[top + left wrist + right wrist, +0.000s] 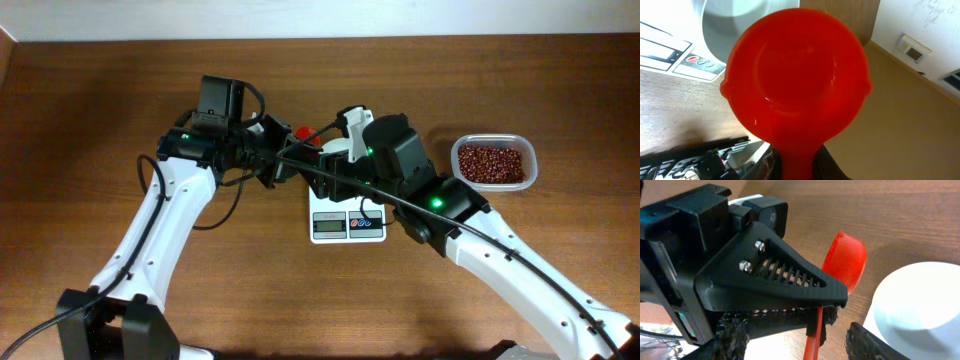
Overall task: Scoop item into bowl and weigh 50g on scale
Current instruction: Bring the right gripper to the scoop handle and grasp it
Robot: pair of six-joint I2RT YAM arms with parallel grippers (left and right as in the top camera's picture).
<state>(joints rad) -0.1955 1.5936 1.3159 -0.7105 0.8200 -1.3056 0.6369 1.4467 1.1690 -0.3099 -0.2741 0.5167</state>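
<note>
Two arms meet just above the scale (pixel 347 225), and no beans (pixel 488 162) have reached the bowl (pixel 920 305), so the task looks barely begun. The bowl sits on the scale and shows only bare white. The left end effector (pixel 280 150) pinches the handle of a red scoop (pixel 795 75), whose cup is empty and hangs beside the bowl. The right end effector (pixel 801 341) is spread, with a finger on each side of that handle and neither touching it.

I judge this to be a handover of the scoop. The beans lie in a clear tub (pixel 533 165) well to the right of the scale, on the right arm's side. The next move calls for the right fingers to close squarely on the handle before the left lets go, or the scoop may drop onto the bowl.

The worktop (pixel 120 90) is brown wood grain, bare around the scale. Behind the scale runs a pale wall, and the left wrist view shows a small wall panel (pixel 912 50) above a tan floor.
</note>
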